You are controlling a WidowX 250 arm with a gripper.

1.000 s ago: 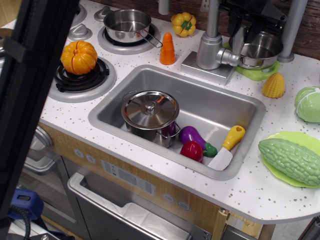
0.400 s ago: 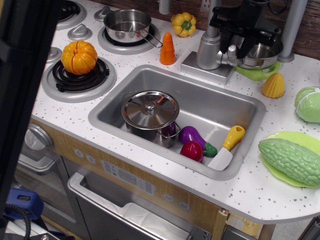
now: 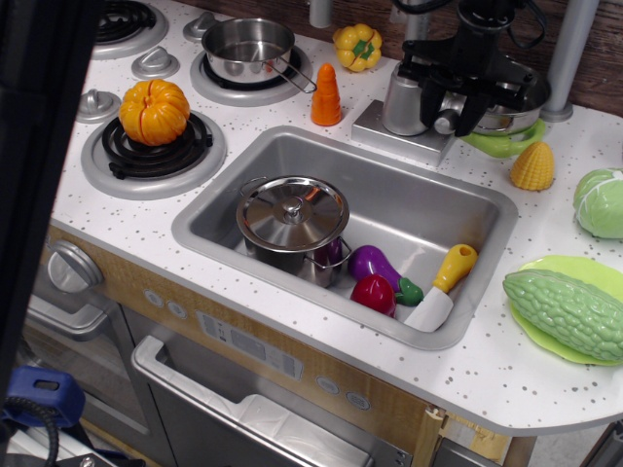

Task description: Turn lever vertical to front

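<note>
We see a toy kitchen with a white speckled surface (image 3: 292, 321) and a steel sink (image 3: 458, 209) set into it. At the back edge of the sink stands the round faucet base (image 3: 401, 102), and the lever (image 3: 448, 122) juts from its right side, its rounded end pointing toward us. The black gripper (image 3: 453, 97) sits right over the lever, its dark fingers (image 3: 428, 97) on either side of it; we cannot tell whether they actually press on it. Just behind the gripper a metal bowl (image 3: 516, 107) rests on a green plate (image 3: 501, 144). In the sink lie a lidded pot (image 3: 292, 219), an eggplant (image 3: 375, 263), a red fruit (image 3: 373, 292) and a yellow-handled knife (image 3: 443, 287).
</note>
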